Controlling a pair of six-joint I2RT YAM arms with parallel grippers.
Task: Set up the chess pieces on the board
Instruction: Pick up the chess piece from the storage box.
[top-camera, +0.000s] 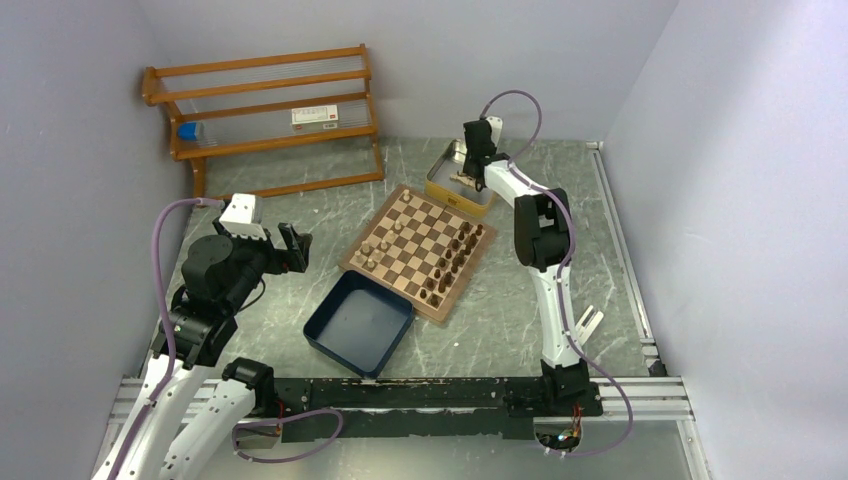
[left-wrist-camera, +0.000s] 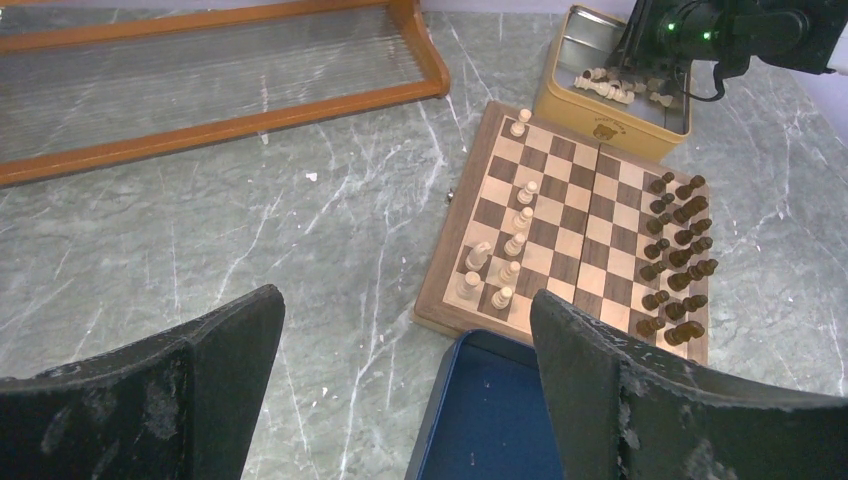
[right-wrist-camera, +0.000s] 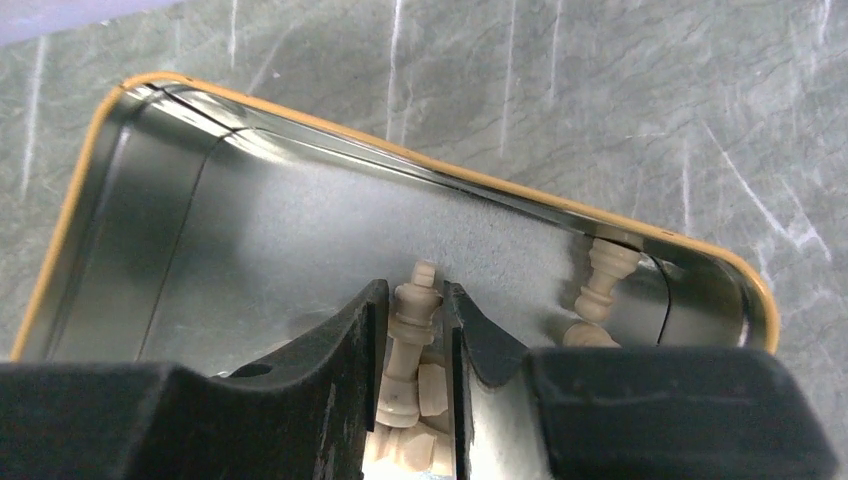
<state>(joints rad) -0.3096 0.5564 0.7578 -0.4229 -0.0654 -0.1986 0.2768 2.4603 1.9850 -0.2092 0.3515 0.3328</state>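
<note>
The board (top-camera: 418, 238) lies mid-table, with dark chess pieces (top-camera: 450, 262) in two rows along its right side and several light pieces (top-camera: 385, 240) on its left. In the left wrist view the board (left-wrist-camera: 575, 215) shows both sets. My right gripper (top-camera: 472, 168) is down inside the metal tin (top-camera: 440, 188). In its wrist view the right gripper (right-wrist-camera: 415, 292) is closing on a light tan piece (right-wrist-camera: 412, 318) with a small top knob, over other loose light pieces (right-wrist-camera: 600, 280). My left gripper (top-camera: 298, 247) hangs open and empty left of the board, its fingers (left-wrist-camera: 230, 340) wide apart.
A navy blue tray (top-camera: 318, 318) sits in front of the board, and its corner (left-wrist-camera: 440, 420) lies to the right of my left gripper. A wooden rack (top-camera: 270, 110) stands at the back left. Walls close in the left, back and right sides.
</note>
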